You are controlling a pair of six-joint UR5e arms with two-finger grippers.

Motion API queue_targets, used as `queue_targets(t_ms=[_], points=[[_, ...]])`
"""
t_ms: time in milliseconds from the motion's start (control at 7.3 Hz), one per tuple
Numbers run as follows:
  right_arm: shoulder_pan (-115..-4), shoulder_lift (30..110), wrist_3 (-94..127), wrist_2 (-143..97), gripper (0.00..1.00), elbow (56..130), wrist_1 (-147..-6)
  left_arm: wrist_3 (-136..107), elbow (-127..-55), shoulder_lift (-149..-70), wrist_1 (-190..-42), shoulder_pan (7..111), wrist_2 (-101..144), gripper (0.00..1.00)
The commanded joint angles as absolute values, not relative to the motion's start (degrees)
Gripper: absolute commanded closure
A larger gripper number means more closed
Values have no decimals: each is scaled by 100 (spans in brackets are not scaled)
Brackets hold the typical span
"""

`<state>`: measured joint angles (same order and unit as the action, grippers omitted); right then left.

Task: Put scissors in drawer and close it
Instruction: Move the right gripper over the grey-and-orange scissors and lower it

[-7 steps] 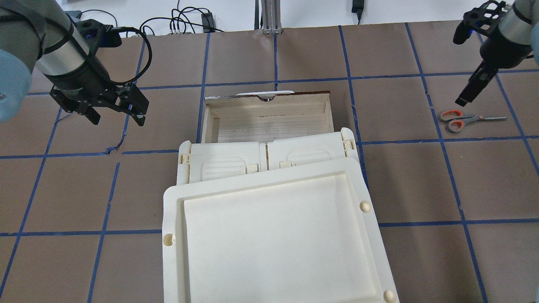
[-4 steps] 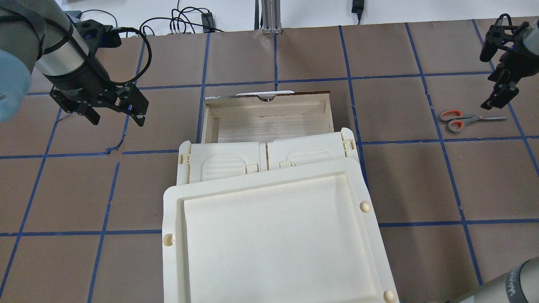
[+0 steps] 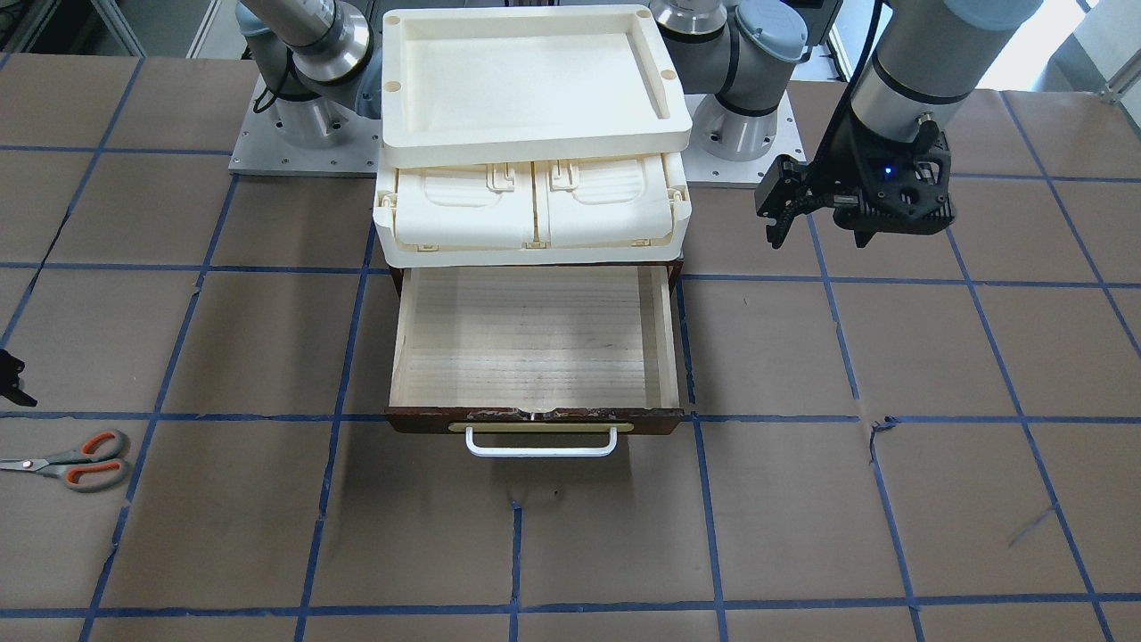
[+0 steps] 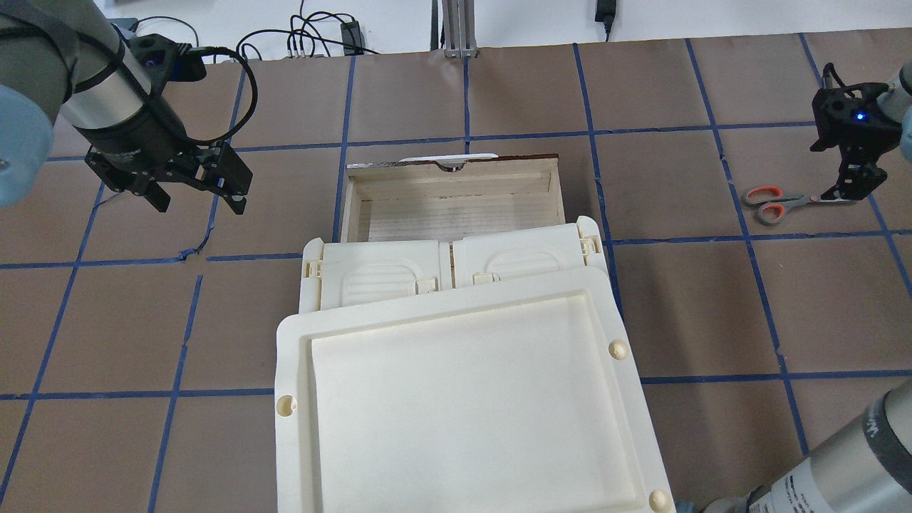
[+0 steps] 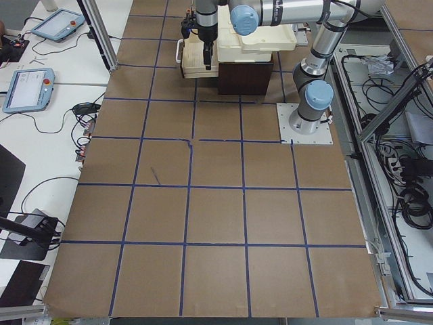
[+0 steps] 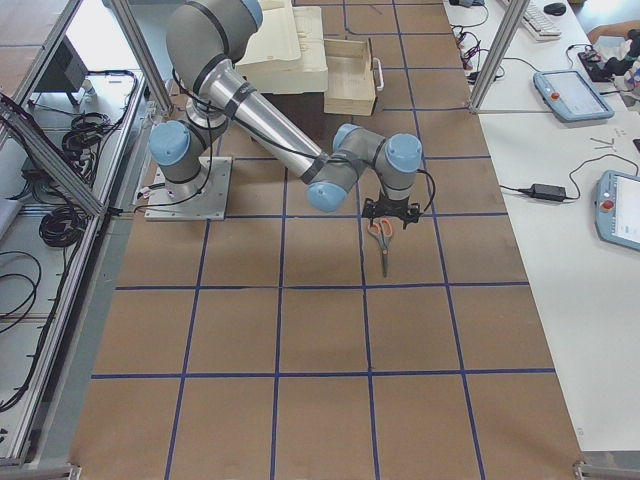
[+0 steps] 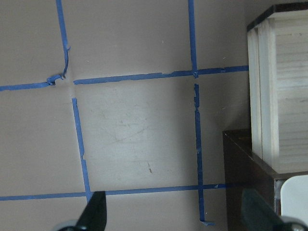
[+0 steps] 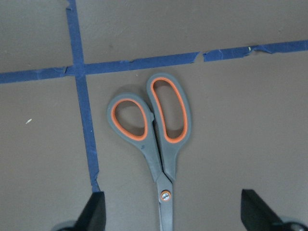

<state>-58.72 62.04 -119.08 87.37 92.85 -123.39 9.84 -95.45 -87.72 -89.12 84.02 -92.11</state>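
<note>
The scissors [image 4: 775, 201] lie flat on the brown table at the far right, with grey handles lined in orange. They also show in the right wrist view [image 8: 154, 130], the front view [image 3: 67, 461] and the right side view [image 6: 383, 238]. My right gripper [image 4: 849, 187] hangs just above their blades, open and empty. In its wrist view [image 8: 174, 215] the fingers straddle the pivot. The drawer [image 4: 349, 206] is pulled open and empty, its white handle [image 3: 540, 443] facing away from me. My left gripper [image 4: 199, 199] hovers open and empty to the left of the drawer.
A cream plastic case [image 4: 385, 274] and a cream tray [image 4: 292, 356] sit stacked on the dark cabinet [image 5: 243, 76] that holds the drawer. Cables [image 4: 306, 35] lie past the table's far edge. Blue tape lines cross the table.
My right gripper has moved right and down, from beside the scissor handles to just over the blades. The left arm, the scissors and the drawer have not moved.
</note>
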Motion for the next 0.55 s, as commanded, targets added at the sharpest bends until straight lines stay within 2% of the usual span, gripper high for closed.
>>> queue_targets(t_ms=[0,411], points=[[-5871,5907,-12769,8710,0,9316,-12559,984,-9554,-8771,-8912,8402,-9211,0],[-5723,5705,-12788,8719,3,9352,-12594,984,-9554,-8771,-8912,8411,-9211,0]])
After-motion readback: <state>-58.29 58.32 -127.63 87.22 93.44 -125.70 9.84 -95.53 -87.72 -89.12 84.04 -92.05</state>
